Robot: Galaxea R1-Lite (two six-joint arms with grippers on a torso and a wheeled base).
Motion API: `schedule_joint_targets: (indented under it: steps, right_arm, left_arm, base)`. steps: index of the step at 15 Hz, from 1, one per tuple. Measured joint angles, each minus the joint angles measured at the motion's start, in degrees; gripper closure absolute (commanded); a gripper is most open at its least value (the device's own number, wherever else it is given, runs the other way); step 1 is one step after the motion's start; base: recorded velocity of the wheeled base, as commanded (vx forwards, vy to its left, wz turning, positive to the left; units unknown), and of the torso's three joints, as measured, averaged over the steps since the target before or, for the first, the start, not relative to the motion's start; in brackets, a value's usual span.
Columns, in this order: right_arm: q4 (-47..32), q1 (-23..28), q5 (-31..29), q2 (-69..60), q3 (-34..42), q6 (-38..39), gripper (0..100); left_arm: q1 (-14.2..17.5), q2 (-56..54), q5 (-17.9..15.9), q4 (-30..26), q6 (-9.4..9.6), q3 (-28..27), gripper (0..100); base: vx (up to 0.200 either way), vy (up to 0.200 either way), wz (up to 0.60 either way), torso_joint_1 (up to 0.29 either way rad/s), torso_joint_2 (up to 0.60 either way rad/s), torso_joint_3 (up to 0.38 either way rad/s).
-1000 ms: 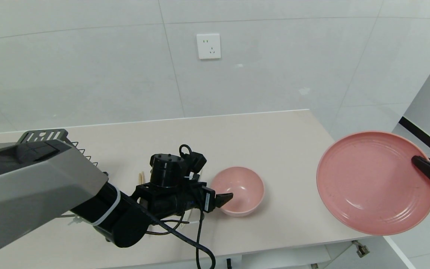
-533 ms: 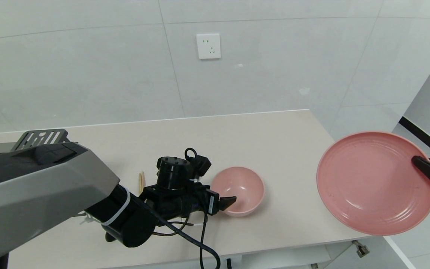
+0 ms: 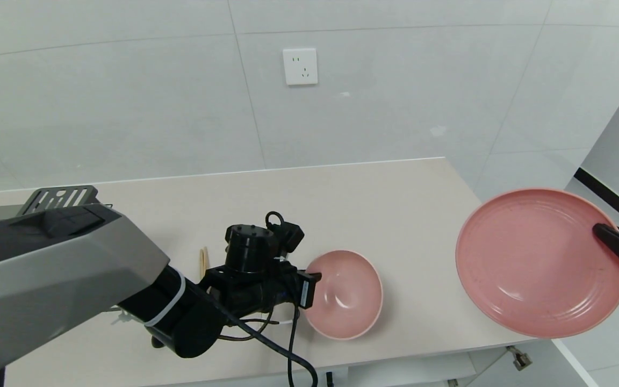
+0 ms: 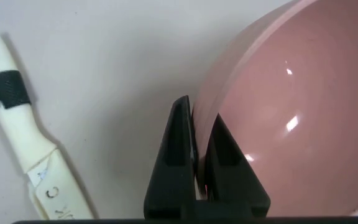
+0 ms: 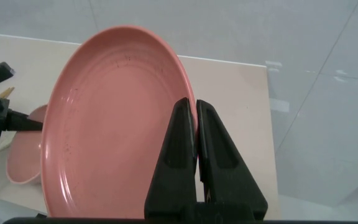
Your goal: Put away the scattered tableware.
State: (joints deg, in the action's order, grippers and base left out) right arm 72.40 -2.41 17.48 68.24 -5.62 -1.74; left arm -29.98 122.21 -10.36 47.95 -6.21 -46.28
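- Our left gripper (image 3: 314, 280) is pinching the rim of the pink bowl (image 3: 344, 294). In the left wrist view the two black fingers (image 4: 180, 134) of this gripper (image 4: 199, 117) stand one outside and one inside the bowl's (image 4: 291, 112) wall, with only the thin rim between them.
- The bowl reaches out straight ahead of these fingertips, tilted so that its hollow faces up and toward us. We cannot tell whether its base touches the beige table (image 3: 395, 215).
- Behind the left gripper, just past its wrist, the tips of a pair of wooden chopsticks (image 3: 202, 259) show on the table.
- To one side of the left gripper, near but apart from the bowl, a white handle with a black band (image 4: 17, 137) lies flat on the table.
- Our right gripper (image 3: 605, 235) is closed on the edge of the pink plate (image 3: 535, 263). In the right wrist view this gripper's (image 5: 196, 111) fingers are pressed together with the plate's (image 5: 117, 124) rim caught between them.
- The plate spreads out from those fingertips toward the left gripper, held in the air at the table's right edge and well apart from the bowl.
- A white wall socket (image 3: 300, 66) sits on the tiled wall beyond both grippers.
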Motion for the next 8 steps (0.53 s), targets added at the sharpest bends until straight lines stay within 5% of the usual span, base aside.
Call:
schedule_joint_targets:
  steps: [8]
  right_arm:
    - [-0.72, 3.68, -0.05, -0.9, -1.6, 1.93, 100]
  left_arm:
    - [0.07, -12.92, 3.12, 4.41, 0.0, 7.19, 100]
  base:
    - [0.0, 0.0, 0.0, 0.0, 0.0, 0.0]
